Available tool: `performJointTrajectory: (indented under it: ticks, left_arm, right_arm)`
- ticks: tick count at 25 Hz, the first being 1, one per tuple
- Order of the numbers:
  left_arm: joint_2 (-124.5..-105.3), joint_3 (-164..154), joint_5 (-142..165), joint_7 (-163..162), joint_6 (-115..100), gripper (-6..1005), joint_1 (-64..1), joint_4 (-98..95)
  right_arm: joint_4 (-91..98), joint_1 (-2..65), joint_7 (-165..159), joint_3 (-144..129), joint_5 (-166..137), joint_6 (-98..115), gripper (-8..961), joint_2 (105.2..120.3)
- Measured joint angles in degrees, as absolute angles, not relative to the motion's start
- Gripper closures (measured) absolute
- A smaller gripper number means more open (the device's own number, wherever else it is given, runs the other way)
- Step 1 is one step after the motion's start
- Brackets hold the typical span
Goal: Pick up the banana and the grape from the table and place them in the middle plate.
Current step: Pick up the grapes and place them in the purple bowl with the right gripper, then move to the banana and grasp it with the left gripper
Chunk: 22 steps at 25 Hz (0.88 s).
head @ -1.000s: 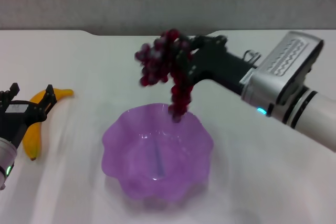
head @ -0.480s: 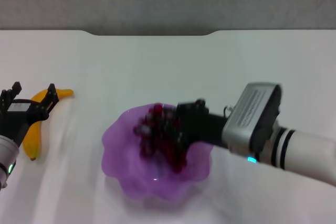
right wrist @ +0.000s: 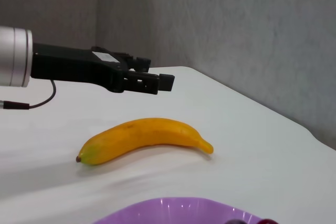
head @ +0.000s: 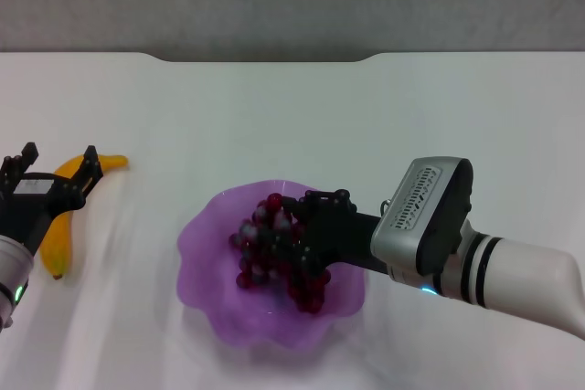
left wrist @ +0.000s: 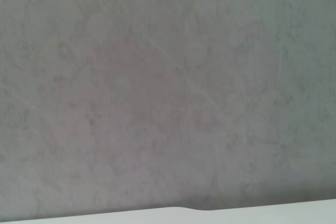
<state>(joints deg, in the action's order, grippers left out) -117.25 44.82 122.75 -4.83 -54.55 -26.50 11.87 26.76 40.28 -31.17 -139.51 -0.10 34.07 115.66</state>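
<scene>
The bunch of dark red-purple grapes (head: pixel 270 248) lies inside the translucent purple plate (head: pixel 196 244) at the front middle of the white table (head: pixel 274 116). My right gripper (head: pixel 315 226) reaches into the plate from the right and is opening to let go of the bunch. The yellow banana (head: pixel 55 239) lies on the table at the far left. My left gripper (head: pixel 58 154) is open and is held high above the table near the banana. In the right wrist view the banana (right wrist: pixel 142 137) lies beyond the plate's rim (right wrist: pixel 173 211), with the left gripper (right wrist: pixel 155 73) above and behind it.
A grey wall stands behind the table's notched far edge (head: pixel 265 58). The left wrist view shows only that wall and a thin strip of table edge (left wrist: pixel 236 211).
My right gripper has carried the grapes from high above the plate's far rim down into the plate, where they now rest. The left gripper and the banana have not moved.
</scene>
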Motion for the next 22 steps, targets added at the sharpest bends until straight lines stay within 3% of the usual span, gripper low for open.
performJointTrajectory:
  ticks: [4,9,15,22]
  left_arm:
    - [-117.23,44.82,122.79,-4.83,-54.48,136,-26.42,11.87]
    - [-117.16,44.82,122.79,-4.83,-54.18,136,-26.25,11.78]
    - [-117.15,44.82,122.79,-4.77,-52.2,137,-26.42,11.61]
    - [-117.16,44.71,122.79,-4.49,-53.17,137,-25.79,11.92]
  right_arm:
    - [27.01,40.52,-31.47,-139.49,-0.12,33.54,523,115.67]
    - [29.65,41.55,-31.15,-138.9,-0.46,30.52,280,115.35]
    - [33.29,42.74,-27.29,-134.04,-0.57,29.41,82,115.16]
    - [39.55,39.45,-20.32,-125.68,-0.71,28.25,86,114.73]
